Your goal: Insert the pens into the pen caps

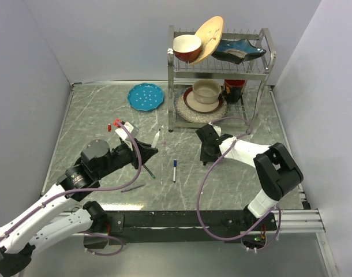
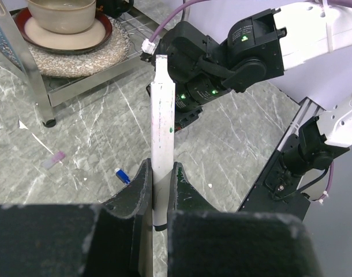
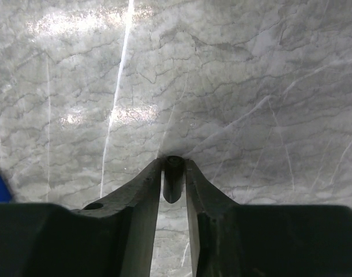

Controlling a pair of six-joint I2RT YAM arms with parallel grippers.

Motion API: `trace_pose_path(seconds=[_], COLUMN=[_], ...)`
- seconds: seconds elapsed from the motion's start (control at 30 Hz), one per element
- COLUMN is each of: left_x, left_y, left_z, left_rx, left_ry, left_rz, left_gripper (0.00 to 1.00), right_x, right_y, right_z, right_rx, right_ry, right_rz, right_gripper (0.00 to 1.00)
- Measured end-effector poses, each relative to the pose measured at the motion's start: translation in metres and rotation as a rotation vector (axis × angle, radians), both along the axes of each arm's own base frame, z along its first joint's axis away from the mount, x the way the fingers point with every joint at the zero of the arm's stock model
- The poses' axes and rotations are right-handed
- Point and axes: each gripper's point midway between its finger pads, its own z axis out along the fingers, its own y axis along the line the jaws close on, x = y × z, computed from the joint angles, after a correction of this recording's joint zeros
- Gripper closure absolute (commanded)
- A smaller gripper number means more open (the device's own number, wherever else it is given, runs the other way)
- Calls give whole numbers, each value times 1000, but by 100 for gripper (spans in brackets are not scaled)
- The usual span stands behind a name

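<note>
Left gripper (image 2: 160, 170) pinched a white-barrelled pen (image 2: 163, 115); right gripper (image 3: 174, 164) at a dark cap (image 3: 173, 179).
The left wrist and top views showed the pen held near one end. The right wrist view showed the cap between the fingertips; clamped or loose, could not tell. Top view: a blue-ended pen (image 1: 175, 171) lay mid-bench.

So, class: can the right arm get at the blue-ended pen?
Probably yes: the blue-ended pen lies on open table near the right gripper, though a dark cap sits between its fingers.
</note>
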Motion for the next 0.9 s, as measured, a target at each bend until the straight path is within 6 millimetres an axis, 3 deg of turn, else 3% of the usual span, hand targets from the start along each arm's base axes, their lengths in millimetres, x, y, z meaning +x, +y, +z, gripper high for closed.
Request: trace_pose_path(seconds=[0.17,0.5,0.7,0.9], left_x=[0,-1,-4,-8], left_y=[0,0,2,-5], left_z=[1,1,2,-25], left_rx=[-2,-3,-45,-111], left_ry=[-2,-2,15,119], left_rz=[0,0,5,5], left_gripper=[99,99,99,99], right_x=[0,2,2,-5], right_y=[1,3,4,7], right_z=[-1,-3,-1,2], right_rx=[-25,-77,-72,-3], right_ry=[8,31,5,-53], right_rz=[11,37,48,52], right_gripper=[71,93,96,97])
